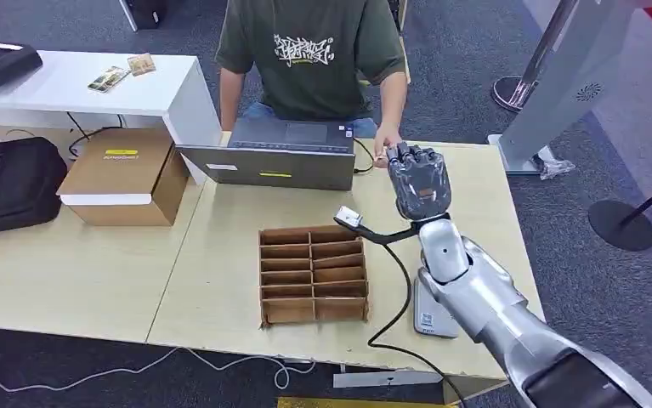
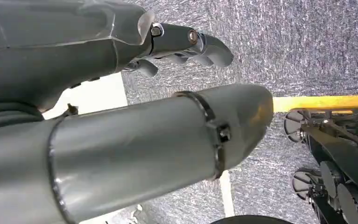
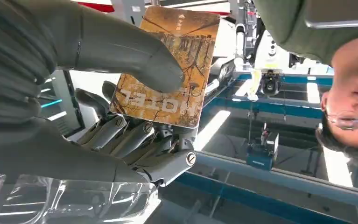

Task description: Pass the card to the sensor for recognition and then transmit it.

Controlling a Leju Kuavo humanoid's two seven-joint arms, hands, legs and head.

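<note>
We see the right hand (image 1: 419, 180) raised above the far side of the wooden surface (image 1: 220, 280), beyond the divided tray (image 1: 314, 274) and close to the laptop (image 1: 281, 153). It holds the card (image 3: 170, 70): in the right wrist view the thick thumb presses on the card's printed face while the darker fingers (image 3: 135, 135) lie behind it, so the card is pinched flat between them. The card is brown and orange with the word HOTEL across it. From the head view the hand's back faces us and hides the card.

A person (image 1: 309, 55) in a dark green shirt sits behind the laptop, and the person's hand (image 1: 386, 149) rests on the surface just beside the robot's right hand. We cannot tell whether the two touch.

Just in front of the right hand, between it and the tray, a small grey sensor head (image 1: 348, 218) sits on a black curved stalk, with a black cable (image 1: 394, 306) running from it toward the near edge of the surface. A grey flat device (image 1: 431, 316) lies on the surface under the right forearm.

Left of the laptop stand a cardboard box (image 1: 122, 174) and a black bag (image 1: 8, 183).

The left hand (image 2: 186, 44) hangs over grey carpet (image 2: 307, 46); its fingers are loosely curled with nothing in them, the thumb (image 2: 167, 140) apart from them.
</note>
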